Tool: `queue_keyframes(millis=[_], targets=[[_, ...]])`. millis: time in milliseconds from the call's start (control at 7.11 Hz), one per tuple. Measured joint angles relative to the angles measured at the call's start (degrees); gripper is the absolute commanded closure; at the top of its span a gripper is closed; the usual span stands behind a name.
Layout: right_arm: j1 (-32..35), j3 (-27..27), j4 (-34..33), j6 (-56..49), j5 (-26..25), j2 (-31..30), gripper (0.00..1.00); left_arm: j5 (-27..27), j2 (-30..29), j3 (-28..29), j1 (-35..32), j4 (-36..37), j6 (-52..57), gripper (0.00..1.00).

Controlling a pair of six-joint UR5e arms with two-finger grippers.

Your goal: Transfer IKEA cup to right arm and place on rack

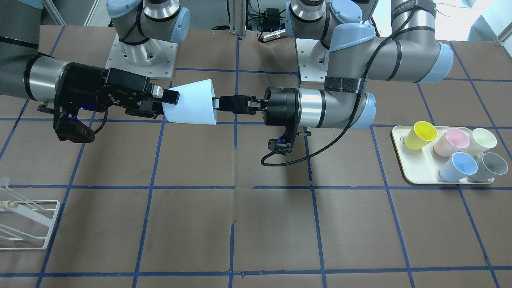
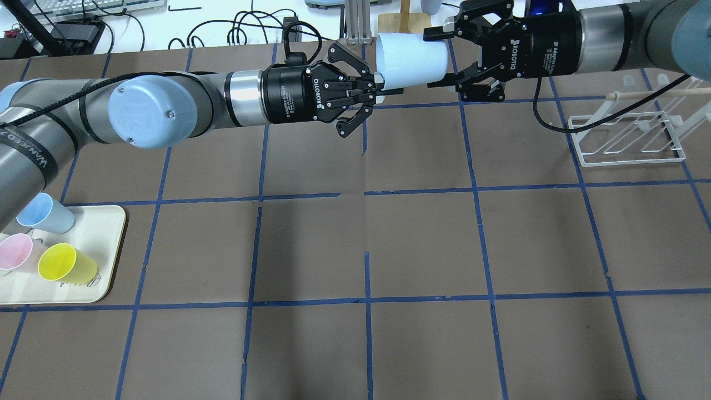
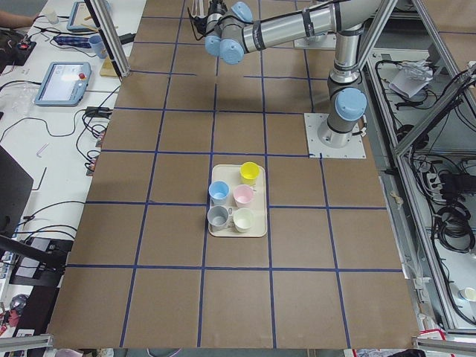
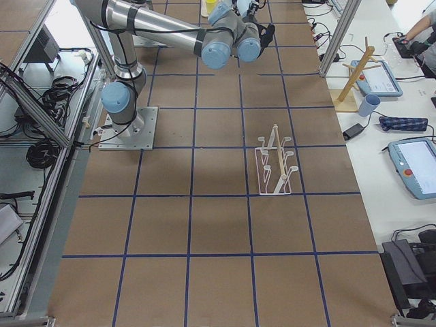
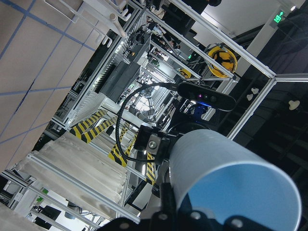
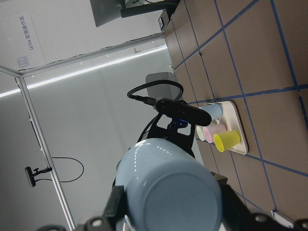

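By the worktop's left edge a cream tray point(image 2: 100, 228) keeps the spare cups together: a blue one point(image 2: 44, 214), a pink one, a yellow one, a cream one and a grey one. A strap on the left arm carries letters that seem to begin "WAN", too skewed to read whole.

The left gripper point(image 2: 380, 89), marked "ROBOTIQ" and "2F Adaptive Gripper", has its fingers drawn together on the rim of the pale blue cup point(image 2: 411, 53). The cup lies sideways in the air above the worktop's middle, mouth toward the left arm. Pinching only the rim probably leaves the tapered body free for the other side.

The right gripper point(image 2: 432, 59), with the same "ROBOTIQ" lettering, straddles the narrow bottom end, one finger pressed on each side, so both tools are clamped on the cup at once. Taking it by the base would leave the mouth free to go over a peg.

The white wire rack point(image 2: 627, 139) stands near the right edge, holding no cup.
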Motion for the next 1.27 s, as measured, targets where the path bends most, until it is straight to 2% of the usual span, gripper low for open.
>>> queue_keyframes(millis=[141, 281, 422, 563, 985, 1267], targets=[[-0.13, -0.04, 0.02, 0.0, -0.01, -0.04, 0.53, -0.03, 0.01, 0.01, -0.02, 0.0, -0.01, 1.0], [-0.33, -0.11, 0.02, -0.01, -0.04, -0.08, 0.53, -0.05, -0.04, 0.01, -0.02, 0.0, -0.01, 0.46], [-0.47, -0.18, 0.01, 0.01, -0.02, -0.12, 0.53, -0.07, -0.23, -0.03, 0.01, -0.01, 0.01, 0.18], [-0.56, -0.25, 0.02, 0.03, -0.05, -0.16, 0.53, -0.21, -0.39, -0.07, 0.02, -0.05, -0.18, 0.0], [-0.71, -0.33, -0.01, 0.03, -0.15, -0.32, 0.68, -0.24, 0.04, -0.07, 0.17, -0.49, -1.12, 0.0], [-0.85, -0.55, -0.08, 0.08, -0.37, -0.32, 0.7, 1.95, 0.77, 0.01, 1.54, -0.66, -3.42, 0.0]])
